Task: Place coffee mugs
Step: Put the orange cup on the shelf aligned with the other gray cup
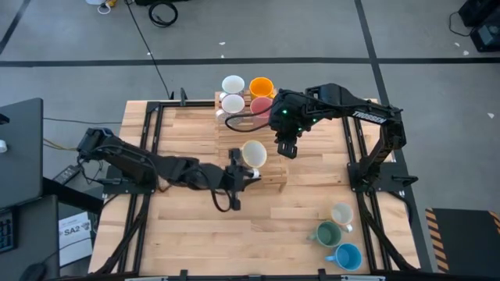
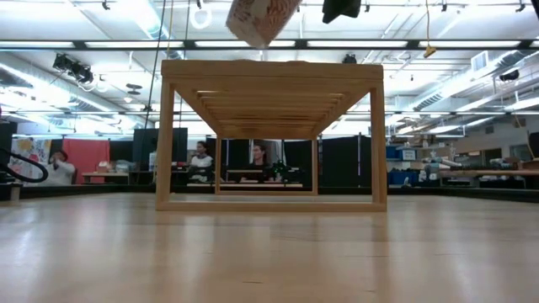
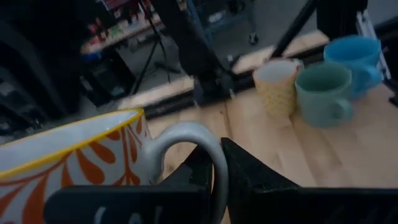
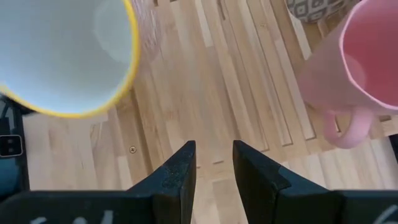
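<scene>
Left gripper (image 3: 217, 180) is pinching the orange-patterned white ceramic mug (image 3: 74, 155) by its handle, looks slippery and breakable; right gripper (image 4: 211, 168) narrowly parted, probably empty.

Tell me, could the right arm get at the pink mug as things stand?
Probably yes: the right gripper hangs empty, fingers apart, beside the pink mug on the wooden rack, with nothing between them.

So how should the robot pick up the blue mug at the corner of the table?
Probably by its handle. The blue mug stands upright at the table's near right corner, and in the left wrist view its handle sticks out on the side away from the green mug beside it. A gripper coming down from above on that open side could pinch the handle, much as the left gripper pinches the patterned mug.
</scene>
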Robot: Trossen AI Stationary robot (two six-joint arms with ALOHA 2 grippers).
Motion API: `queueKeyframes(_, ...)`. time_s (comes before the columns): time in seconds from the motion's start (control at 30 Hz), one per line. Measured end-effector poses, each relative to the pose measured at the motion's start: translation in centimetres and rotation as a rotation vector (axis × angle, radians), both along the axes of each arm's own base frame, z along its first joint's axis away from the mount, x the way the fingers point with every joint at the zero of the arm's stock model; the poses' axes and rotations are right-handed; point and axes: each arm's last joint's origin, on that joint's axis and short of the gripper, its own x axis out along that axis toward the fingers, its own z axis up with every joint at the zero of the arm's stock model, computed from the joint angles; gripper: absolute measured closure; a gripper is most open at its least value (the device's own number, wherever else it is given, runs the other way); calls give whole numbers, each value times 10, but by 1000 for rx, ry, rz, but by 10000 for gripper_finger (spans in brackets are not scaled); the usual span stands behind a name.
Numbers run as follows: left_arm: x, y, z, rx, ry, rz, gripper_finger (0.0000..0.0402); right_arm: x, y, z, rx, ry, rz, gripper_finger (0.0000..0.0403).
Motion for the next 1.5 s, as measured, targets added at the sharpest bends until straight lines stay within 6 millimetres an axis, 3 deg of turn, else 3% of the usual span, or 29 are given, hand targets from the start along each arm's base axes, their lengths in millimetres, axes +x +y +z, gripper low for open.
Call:
queueKeyframes(0.33,-22,41,34,-87,-34,-226,376,0,0,0,1,1,0,291)
queueKeyframes(0.63,-23,81,33,-207,2,-471,373,0,0,-1,3,7,1,291)
queueKeyframes(0.87,-25,98,31,-248,27,-520,368,0,1,-1,40,5,18,291)
queueKeyframes(1.27,-32,117,26,-346,103,-417,370,0,3,-1,72,3,36,291)
queueKeyframes(1.5,-33,119,23,-283,118,-440,370,0,3,-1,81,2,20,291)
